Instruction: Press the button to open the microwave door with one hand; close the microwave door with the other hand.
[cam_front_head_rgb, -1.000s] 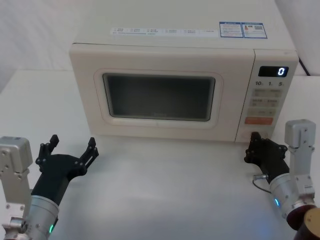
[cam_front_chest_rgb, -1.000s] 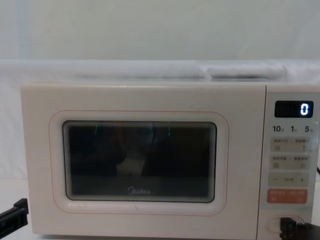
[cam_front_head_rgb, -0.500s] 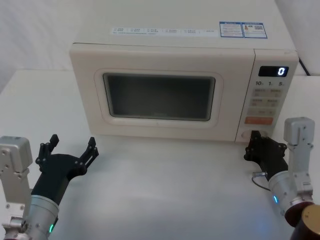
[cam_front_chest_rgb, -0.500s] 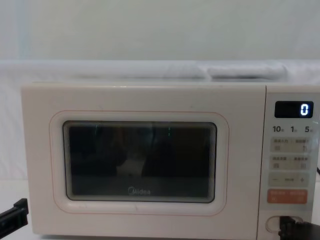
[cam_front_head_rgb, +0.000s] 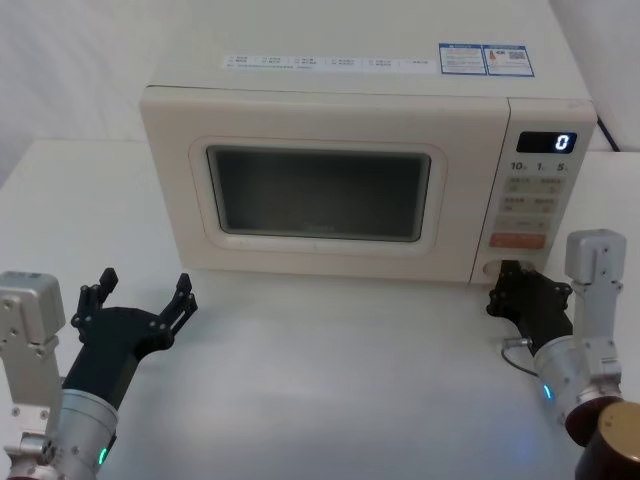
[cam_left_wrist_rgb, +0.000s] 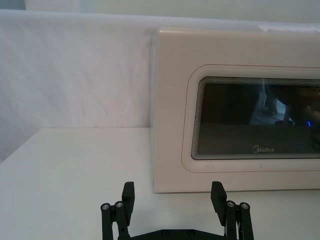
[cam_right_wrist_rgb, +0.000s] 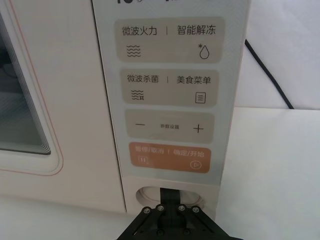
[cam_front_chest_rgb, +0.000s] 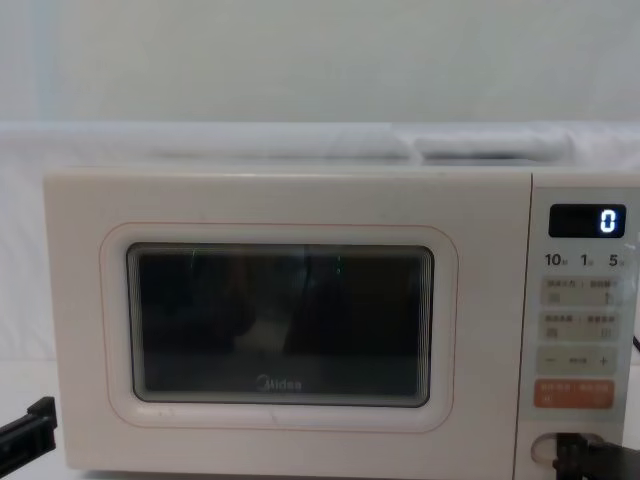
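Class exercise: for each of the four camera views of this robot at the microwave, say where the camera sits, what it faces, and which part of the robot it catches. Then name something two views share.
Head view: high, looking down at the microwave door; the open left hand and the right hand show.
Chest view: low, facing the door squarely; both hands show at the lower corners.
Left wrist view: on the left arm, facing the door's left part; its open fingers show.
Right wrist view: on the right arm, close to the control panel; its closed hand meets the button.
Shared: head and chest views both show the display reading 0.
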